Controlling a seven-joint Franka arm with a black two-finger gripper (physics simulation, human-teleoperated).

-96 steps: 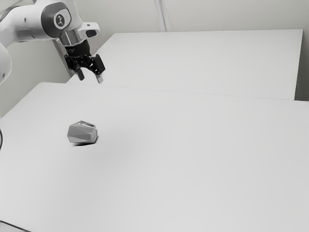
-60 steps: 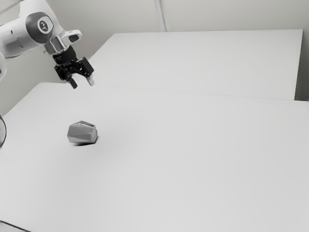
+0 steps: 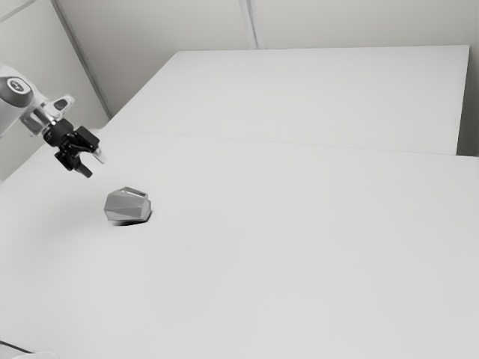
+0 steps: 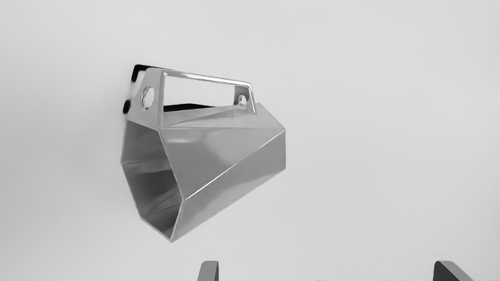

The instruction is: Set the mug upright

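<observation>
We hold our gripper (image 3: 96, 167) above the table (image 3: 314, 254), tilted, its two fingers (image 4: 209, 272) spread wide and well apart from each other. Behind it, our white arm (image 3: 13, 96) comes down from above.

Just ahead of our fingertips and lower down lies the mug (image 4: 226, 152), apart from both fingers. It rests on its side on the table, nearer the line of one finger than the other. Its open mouth (image 4: 154, 171) is turned outward past that nearer finger, and its narrower closed end points across toward the other finger's side. The handle (image 4: 207, 77) runs along the flank of the mug farthest from our fingertips, with a dark shadow (image 4: 187, 107) showing through and behind it.

Farther out, well beyond the mug and our gripper, we see a second pale surface (image 3: 322, 93), and past it a plain wall (image 3: 359, 22).
</observation>
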